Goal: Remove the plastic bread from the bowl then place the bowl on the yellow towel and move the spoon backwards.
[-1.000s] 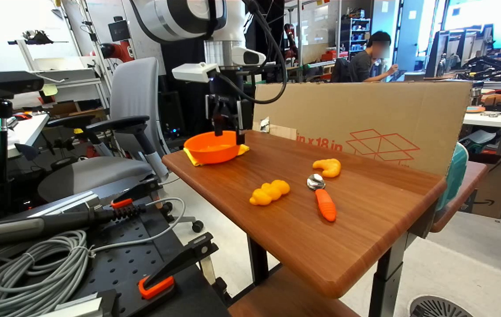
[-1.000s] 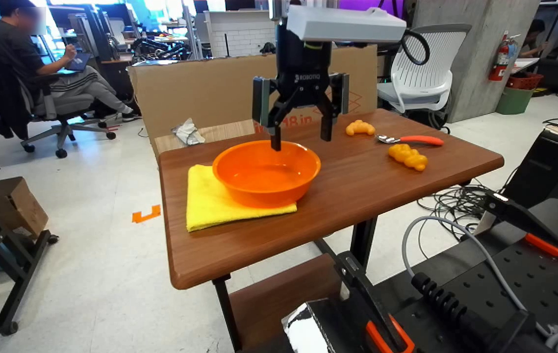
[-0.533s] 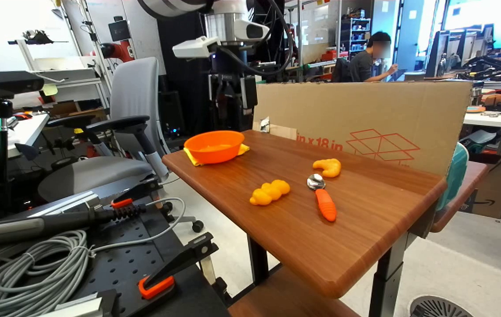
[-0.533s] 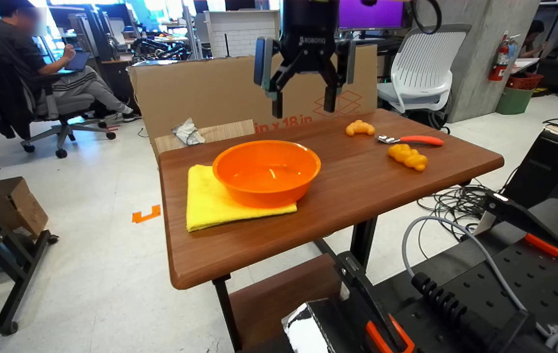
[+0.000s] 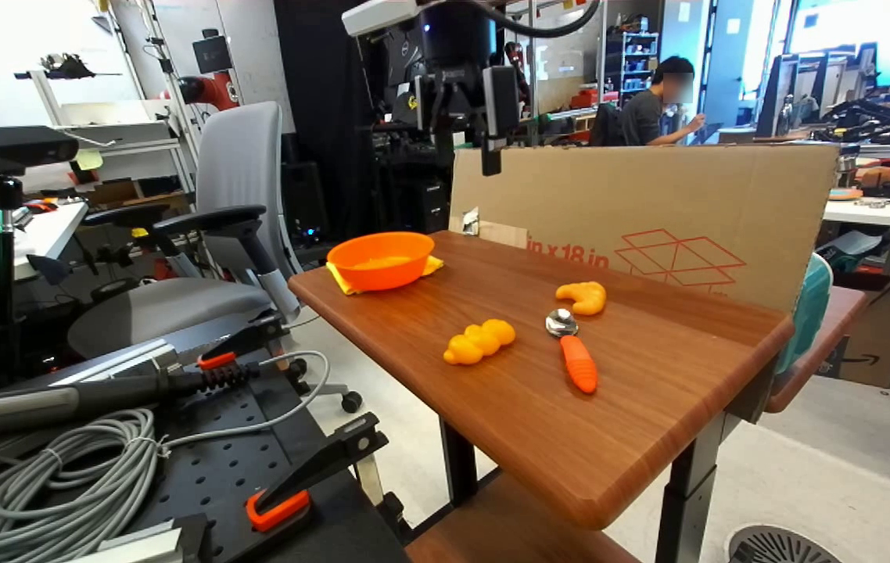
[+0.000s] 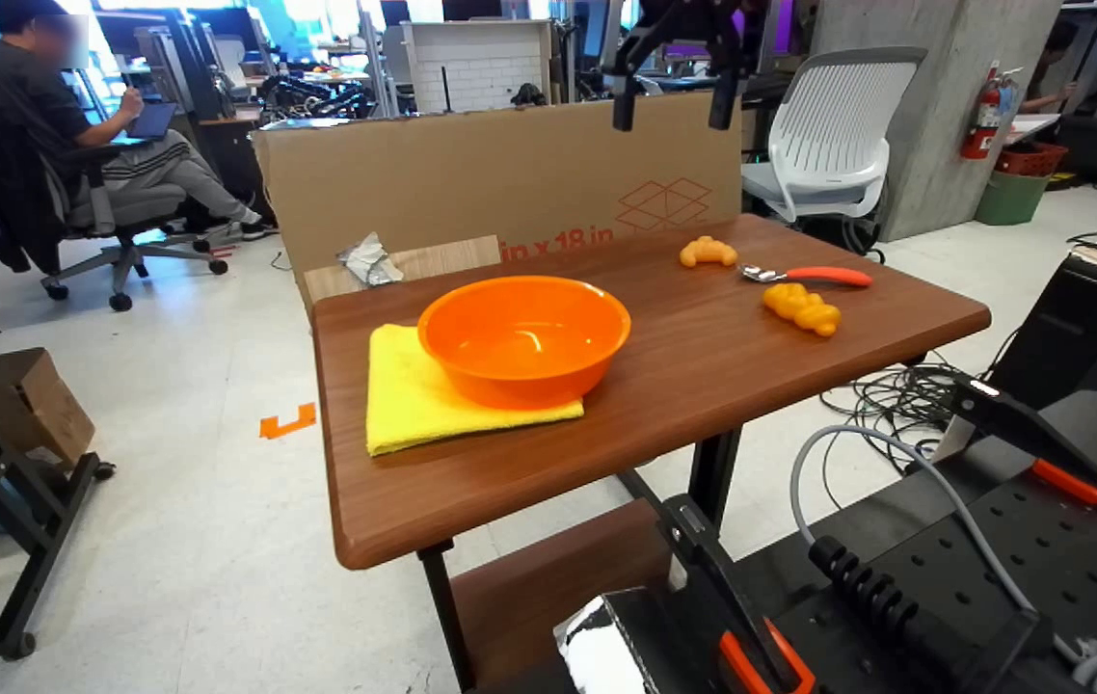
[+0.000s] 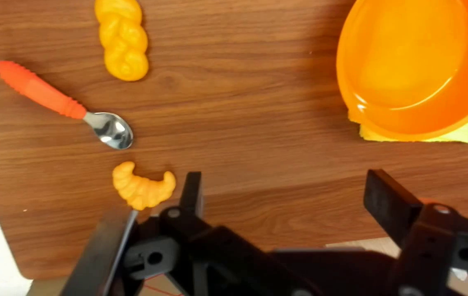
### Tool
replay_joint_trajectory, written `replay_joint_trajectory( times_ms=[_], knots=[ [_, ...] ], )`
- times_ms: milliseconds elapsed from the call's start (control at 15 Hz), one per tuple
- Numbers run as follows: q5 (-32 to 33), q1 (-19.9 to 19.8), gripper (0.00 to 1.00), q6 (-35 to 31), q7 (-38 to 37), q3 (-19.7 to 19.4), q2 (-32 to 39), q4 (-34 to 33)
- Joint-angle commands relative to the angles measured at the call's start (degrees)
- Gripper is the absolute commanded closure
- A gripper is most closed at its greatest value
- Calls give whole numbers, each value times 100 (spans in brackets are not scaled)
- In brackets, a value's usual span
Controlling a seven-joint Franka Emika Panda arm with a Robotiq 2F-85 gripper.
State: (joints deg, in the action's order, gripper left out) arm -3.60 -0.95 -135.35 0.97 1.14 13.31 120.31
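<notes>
The orange bowl (image 6: 524,337) sits upright on the folded yellow towel (image 6: 399,405), covering part of it; its inside looks empty. Two plastic bread pieces lie on the table: a braided one (image 6: 802,308) and a croissant-shaped one (image 6: 708,253). The spoon (image 6: 828,276) lies between them, orange handle pointing away from the bowl. In the wrist view the spoon (image 7: 49,94), braided bread (image 7: 123,41) and croissant bread (image 7: 141,189) are at left, the bowl (image 7: 406,61) at right. My gripper (image 6: 672,114) is open and empty, high above the table; its fingers (image 7: 284,181) are wide apart.
A cardboard panel (image 5: 648,211) stands along one long edge of the wooden table (image 5: 507,407). A black bench (image 5: 218,461) with clamps and a coiled cable stands by the other side. Crumpled foil (image 6: 370,260) is near the panel. A person (image 5: 652,105) sits beyond it.
My open gripper has risen from just over the bowl and moved sideways, away from the bowl towards the bread and spoon end. The bowl, towel, bread pieces and spoon have not moved.
</notes>
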Motion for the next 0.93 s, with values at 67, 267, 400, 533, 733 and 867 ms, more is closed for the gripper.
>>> replay_joint_trajectory(
  times_ms=[67,267,400,533,733,867],
  knots=[
    [115,-306,0,419,471,-301,114,-466],
    [405,-488,0,476,848,-513,227,-628],
    [677,-586,0,491,1031,-641,345,-731],
    [1006,-651,0,447,1183,-759,492,-812],
    [1496,-713,0,363,1556,-844,703,-814],
    [1755,-733,0,316,1881,-842,809,-745]
  ],
)
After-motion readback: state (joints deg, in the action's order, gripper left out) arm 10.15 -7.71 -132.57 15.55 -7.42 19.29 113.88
